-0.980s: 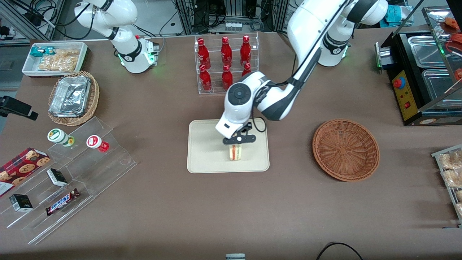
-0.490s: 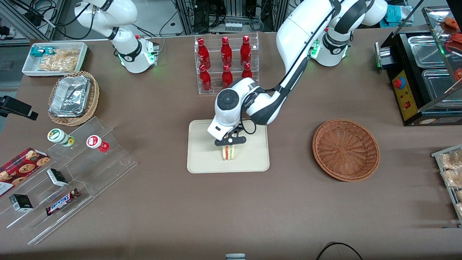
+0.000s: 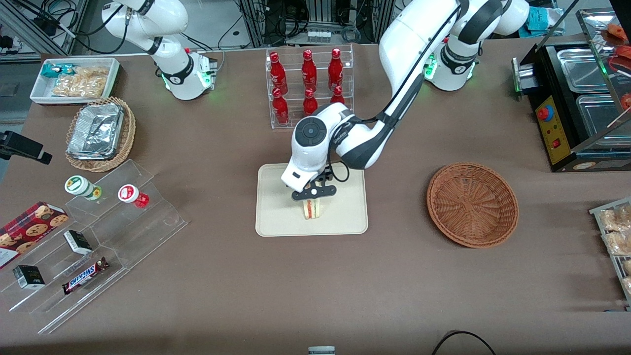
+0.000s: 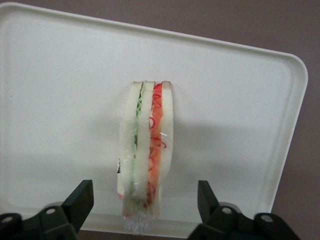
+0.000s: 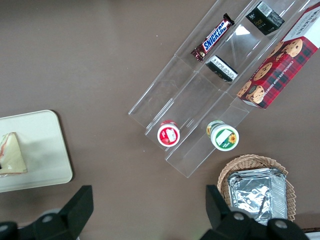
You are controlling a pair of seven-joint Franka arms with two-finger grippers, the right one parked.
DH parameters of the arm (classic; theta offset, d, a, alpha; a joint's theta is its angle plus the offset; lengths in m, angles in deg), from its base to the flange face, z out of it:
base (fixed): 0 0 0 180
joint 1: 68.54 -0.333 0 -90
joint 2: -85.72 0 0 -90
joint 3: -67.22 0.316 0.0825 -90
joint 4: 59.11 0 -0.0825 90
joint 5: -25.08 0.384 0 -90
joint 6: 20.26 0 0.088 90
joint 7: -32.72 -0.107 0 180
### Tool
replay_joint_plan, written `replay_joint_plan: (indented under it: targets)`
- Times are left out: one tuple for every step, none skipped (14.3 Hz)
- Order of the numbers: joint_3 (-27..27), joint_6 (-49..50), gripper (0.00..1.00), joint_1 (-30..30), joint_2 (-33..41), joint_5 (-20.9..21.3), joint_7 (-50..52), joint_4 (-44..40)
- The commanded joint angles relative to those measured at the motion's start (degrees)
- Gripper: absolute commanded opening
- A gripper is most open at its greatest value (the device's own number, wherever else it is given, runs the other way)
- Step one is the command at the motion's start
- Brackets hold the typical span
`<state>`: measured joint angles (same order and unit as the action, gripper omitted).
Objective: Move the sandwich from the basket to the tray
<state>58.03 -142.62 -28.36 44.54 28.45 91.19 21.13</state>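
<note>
Sandwich set on the tray

Sandwich (image 4: 146, 165) stands on its edge below the spread fingers of the hand (image 3: 312, 193), which touch nothing. It sits near the middle of the tray (image 3: 276, 217). Soft and light, it probably squashes easily; hold the bread faces gently. The basket (image 3: 472, 204) lies empty.
</note>
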Motion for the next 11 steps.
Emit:
replay_joint_plan:
  targets:
    - [2.93,10.70,1.00,0.25,5.14,1.73,2.52,0.71]
    - [4.08,12.83,1.00,-0.02,6.63,1.73,3.14,1.14]
    - [4.61,14.67,1.00,-0.54,8.03,1.81,2.79,2.80]
    - [4.70,14.78,1.00,-1.76,9.35,1.90,2.62,4.82]
    - [4.70,14.78,1.00,-3.78,10.50,2.16,2.53,6.49]
    - [4.70,14.78,1.00,-5.54,12.25,2.17,1.13,8.42]
    - [4.70,14.61,1.00,-7.03,14.18,2.08,-1.40,10.88]
    - [4.70,14.43,1.00,-8.96,16.38,2.08,-4.82,13.78]
    - [4.62,14.52,1.00,-11.33,18.57,1.64,-8.07,15.89]
    - [4.62,14.69,1.00,-13.10,20.60,1.46,-11.07,17.65]
    - [4.62,14.69,1.00,-15.03,23.05,1.29,-13.88,20.02]
